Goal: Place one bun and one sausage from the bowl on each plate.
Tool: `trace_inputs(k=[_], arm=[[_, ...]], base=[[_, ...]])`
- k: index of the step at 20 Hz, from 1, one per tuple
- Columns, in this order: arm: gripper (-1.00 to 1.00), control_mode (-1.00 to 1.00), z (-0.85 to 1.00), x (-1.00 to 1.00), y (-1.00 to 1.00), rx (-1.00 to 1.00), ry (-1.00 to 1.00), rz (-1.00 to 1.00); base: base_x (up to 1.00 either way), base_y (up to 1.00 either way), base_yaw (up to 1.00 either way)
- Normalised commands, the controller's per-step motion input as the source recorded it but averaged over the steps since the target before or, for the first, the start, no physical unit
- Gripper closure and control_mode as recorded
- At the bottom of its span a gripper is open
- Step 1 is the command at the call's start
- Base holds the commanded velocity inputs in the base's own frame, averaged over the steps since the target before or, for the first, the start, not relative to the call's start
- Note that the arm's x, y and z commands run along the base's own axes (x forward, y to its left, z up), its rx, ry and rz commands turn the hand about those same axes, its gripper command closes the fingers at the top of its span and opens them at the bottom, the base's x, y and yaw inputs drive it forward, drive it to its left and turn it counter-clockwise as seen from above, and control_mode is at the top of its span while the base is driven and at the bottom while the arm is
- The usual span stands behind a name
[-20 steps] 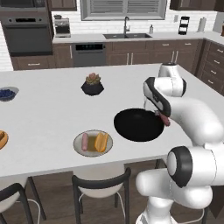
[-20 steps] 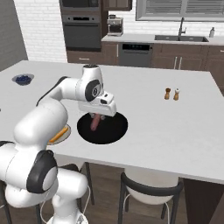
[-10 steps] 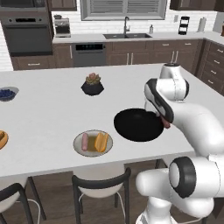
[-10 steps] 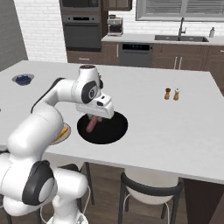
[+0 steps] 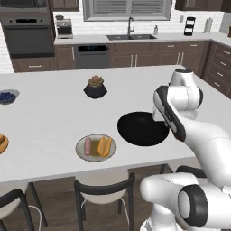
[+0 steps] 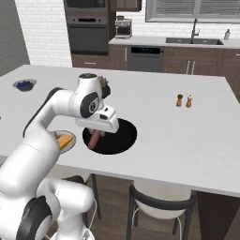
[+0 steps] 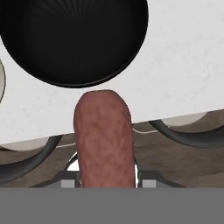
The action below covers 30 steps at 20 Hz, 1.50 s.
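Fingers (image 6: pixel 96 135) are closed on a sausage (image 6: pixel 95 139), which hangs lengthwise below the hand, in front of the black bowl (image 6: pixel 123 137). In the hand view the sausage (image 7: pixel 104 138) stands straight out from the grip, with the bowl (image 7: pixel 74 39) beyond it looking empty.

Judged step: carrying this sausage to a plate. The grey plate (image 5: pixel 82 154), left of the bowl near the desk's front edge, already holds one sausage (image 5: pixel 87 146) and one bun (image 5: pixel 104 146). At the far left edge of the left base view lies an orange-brown item (image 5: pixel 2 144); whether a plate sits under it cannot be told. That is the likely destination.

To do the step well: keep the sausage clear of the desk (image 5: pixel 54 122) during the long leftward traverse, pass over or behind the filled grey plate without brushing its contents, and lower before release so the sausage does not roll.

Edges and room: both the bowl and the grey plate sit close to the near edge, above the chairs (image 5: pixel 104 191). The plant pot (image 5: pixel 95 88) stands farther back, well apart. The middle of the desk offers broad free surface for the move.
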Motion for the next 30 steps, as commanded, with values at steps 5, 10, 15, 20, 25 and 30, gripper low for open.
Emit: trace_inputs(k=[5, 10, 15, 20, 25, 30], arm=[[1.0, -1.0, 0.12, 0.0, 0.02, 0.0, 0.0, 0.0], [1.0, -1.0, 0.0, 0.0, 0.0, 0.0, 0.01, 0.0], [1.0, 1.0, 0.0, 0.0, 0.0, 0.0, 0.02, 0.0], [1.0, 1.0, 0.0, 0.0, 0.0, 0.0, 0.0, 0.0], [1.0, 1.0, 0.0, 0.0, 0.0, 0.0, 0.0, 0.0], [1.0, 1.0, 0.0, 0.0, 0.0, 0.0, 0.0, 0.0]], base=[[0.0, 0.0, 0.0], [0.0, 0.0, 0.0], [-0.09, 0.0, 0.0], [-0.79, 0.02, 0.0], [-0.31, 0.88, 0.0], [0.0, 1.0, 0.0]])
